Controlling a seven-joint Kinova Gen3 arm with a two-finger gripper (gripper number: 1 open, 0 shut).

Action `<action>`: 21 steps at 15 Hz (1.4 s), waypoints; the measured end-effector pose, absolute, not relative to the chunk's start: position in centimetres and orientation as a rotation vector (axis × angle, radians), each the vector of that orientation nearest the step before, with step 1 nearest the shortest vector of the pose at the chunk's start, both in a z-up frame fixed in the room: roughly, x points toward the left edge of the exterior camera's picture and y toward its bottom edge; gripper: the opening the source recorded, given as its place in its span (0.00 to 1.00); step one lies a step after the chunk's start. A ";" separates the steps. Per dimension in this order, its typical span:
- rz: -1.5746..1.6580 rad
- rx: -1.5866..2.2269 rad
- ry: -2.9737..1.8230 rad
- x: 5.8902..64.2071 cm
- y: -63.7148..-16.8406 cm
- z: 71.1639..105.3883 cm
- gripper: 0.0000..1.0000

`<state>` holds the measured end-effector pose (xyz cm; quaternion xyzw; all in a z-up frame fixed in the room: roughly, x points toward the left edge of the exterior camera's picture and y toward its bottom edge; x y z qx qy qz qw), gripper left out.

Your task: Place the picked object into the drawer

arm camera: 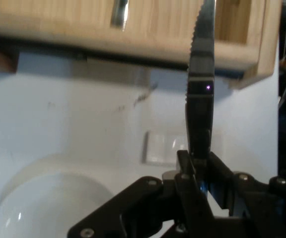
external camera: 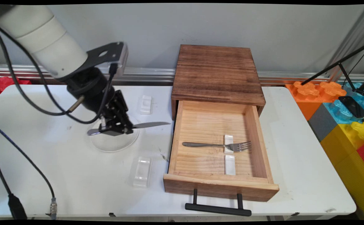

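My black gripper (external camera: 117, 128) is shut on a metal table knife (external camera: 150, 125) and holds it level well above a white plate (external camera: 114, 143). The blade points right toward the open wooden drawer (external camera: 182, 131); the handle end sticks out to the left. In the hand view the serrated knife (arm camera: 200, 74) runs up from between the fingers (arm camera: 185, 171) toward the drawer's side wall (arm camera: 133, 34), with the white plate (arm camera: 48, 203) at lower left. A fork (external camera: 216, 145) lies inside the drawer across a white rest (external camera: 228, 139).
A second white rest (external camera: 230, 164) lies in the drawer near its front. Two more white rests sit on the table, one behind the plate (external camera: 146, 104) and one in front (external camera: 142, 171). The drawer's black handle (external camera: 217, 208) overhangs the near edge. Coloured foam blocks (external camera: 341, 106) stand at right.
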<state>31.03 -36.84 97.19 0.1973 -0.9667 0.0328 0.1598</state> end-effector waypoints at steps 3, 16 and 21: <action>0.101 0.550 -2.737 29.4 -37.2 98.2 0.00; 0.131 0.439 -2.654 18.7 -40.2 96.8 0.00; 0.141 0.421 -2.641 15.2 -41.1 94.2 0.00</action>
